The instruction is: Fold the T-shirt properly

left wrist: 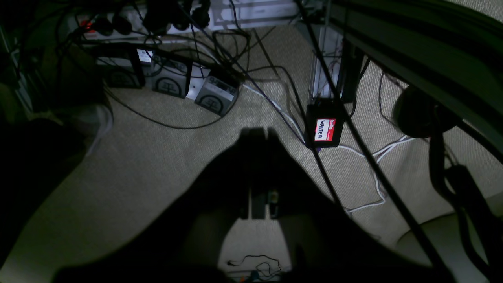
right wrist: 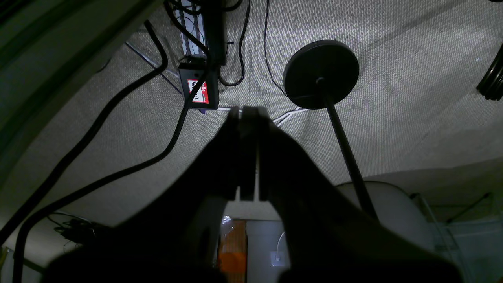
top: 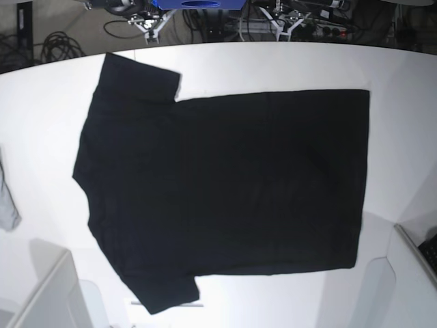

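The black T-shirt (top: 225, 184) lies spread flat on the white table (top: 403, 137) in the base view. Its collar end is to the left, its hem to the right, and both short sleeves are out. No print shows. Both grippers show at the top of the base view. In the left wrist view my left gripper (left wrist: 258, 135) is shut and empty, hanging over the carpeted floor. In the right wrist view my right gripper (right wrist: 246, 113) is shut and empty, also over the floor. The shirt is out of both wrist views.
A small grey cloth (top: 7, 198) lies at the table's left edge. White curved parts stand at the front left (top: 41, 294) and front right (top: 403, 273). On the floor are cables, a black box with a red label (left wrist: 324, 129), and a round stand base (right wrist: 321, 74).
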You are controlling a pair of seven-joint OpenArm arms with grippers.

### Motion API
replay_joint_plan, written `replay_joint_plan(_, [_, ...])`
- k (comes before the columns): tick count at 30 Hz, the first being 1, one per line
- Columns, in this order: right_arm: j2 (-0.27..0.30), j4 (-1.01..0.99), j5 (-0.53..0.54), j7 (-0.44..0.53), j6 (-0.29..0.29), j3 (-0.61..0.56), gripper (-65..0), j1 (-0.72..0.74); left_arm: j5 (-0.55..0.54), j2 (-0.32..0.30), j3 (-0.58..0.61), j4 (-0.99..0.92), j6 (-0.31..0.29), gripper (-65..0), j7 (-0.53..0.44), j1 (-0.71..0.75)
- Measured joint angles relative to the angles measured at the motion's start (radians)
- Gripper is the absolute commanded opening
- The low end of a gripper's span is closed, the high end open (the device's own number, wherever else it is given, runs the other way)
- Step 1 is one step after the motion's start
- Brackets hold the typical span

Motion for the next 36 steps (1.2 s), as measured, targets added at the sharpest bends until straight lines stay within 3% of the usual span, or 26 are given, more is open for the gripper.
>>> replay_joint_plan(17, [-0.017,0.004,0.000,0.000,-0.010,0.000,-64.5,-0.019,-0.001,0.000,-0.005,0.027,0.000,-64.8,-0.001,0.031])
replay_joint_plan(19, [-0.014,0.019,0.000,-0.006,-0.010,0.000,-59.7,-0.028,-0.001,0.000,-0.005,0.089,0.000,-64.7,0.003,0.069])
replay_joint_plan(24, [-0.014,0.027,0.000,-0.003,-0.010,0.000,-32.3,-0.023,-0.004,0.000,-0.005,0.140,0.001,-64.5,0.011,0.109])
replay_joint_plan(27, [-0.016,0.028,0.000,0.005,-0.010,0.000,-26.0,-0.035,-0.004,0.000,-0.005,0.140,0.002,-64.5,0.010,0.103])
replay_joint_plan(30, [-0.017,0.026,0.000,-0.001,-0.010,0.000,-27.9,-0.050,-0.004,0.000,-0.006,0.140,0.002,-64.3,0.007,0.101])
replay_joint_plan(32, [-0.016,0.026,0.000,-0.006,-0.010,0.000,-32.7,-0.052,-0.005,0.000,-0.006,0.140,0.002,-64.2,0.008,0.103])
replay_joint_plan(34, [-0.016,0.026,0.000,-0.005,-0.010,0.000,-44.0,-0.048,-0.004,0.000,-0.006,0.140,0.002,-59.6,0.013,0.104])
replay_joint_plan(36, [-0.014,0.029,0.001,0.001,-0.010,0.000,-59.1,-0.047,-0.005,0.000,-0.006,0.140,0.002,-49.5,0.011,0.103])
